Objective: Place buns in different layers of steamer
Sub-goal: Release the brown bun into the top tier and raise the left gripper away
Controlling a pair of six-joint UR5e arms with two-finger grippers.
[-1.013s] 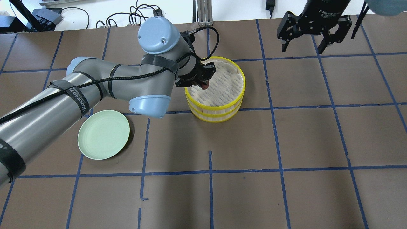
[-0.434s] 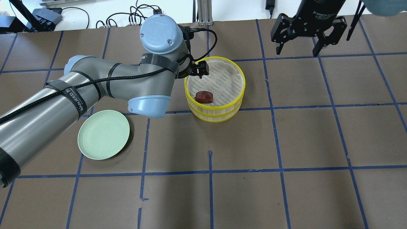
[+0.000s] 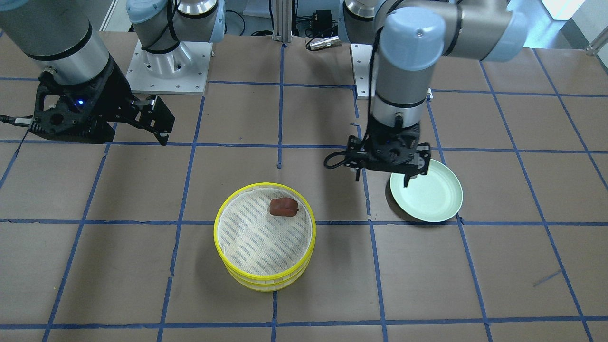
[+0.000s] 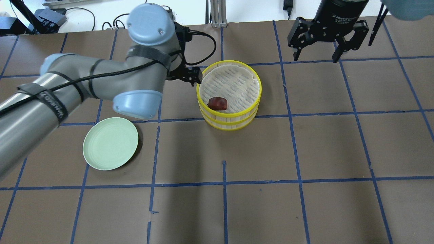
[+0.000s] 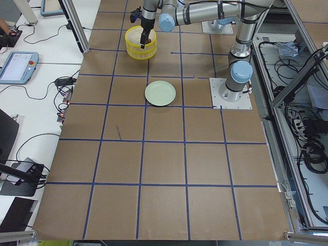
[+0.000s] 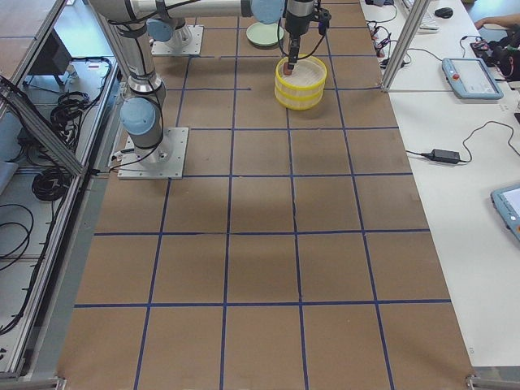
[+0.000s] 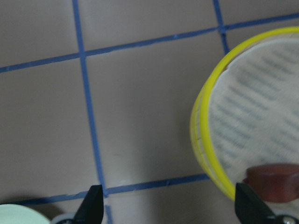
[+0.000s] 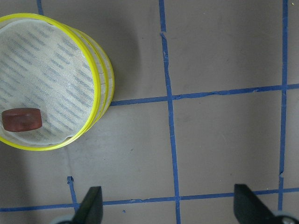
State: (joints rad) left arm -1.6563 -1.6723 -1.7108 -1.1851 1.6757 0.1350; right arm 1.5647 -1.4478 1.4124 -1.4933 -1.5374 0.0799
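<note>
Overhead, "Adaptive" reads on the housing of my right gripper; jaws spread, empty. Front view bares my left gripper, likewise spread, between plate and top layer, which holds the reddish-brown bun.

bun in top steamer layer, plate well apart on table

One fixed camera looks down on the table from behind the robot, one faces it from across, two far ones look along it from both ends, and two near wrist cameras look straight down; all share the stacked steamer layers.
</note>
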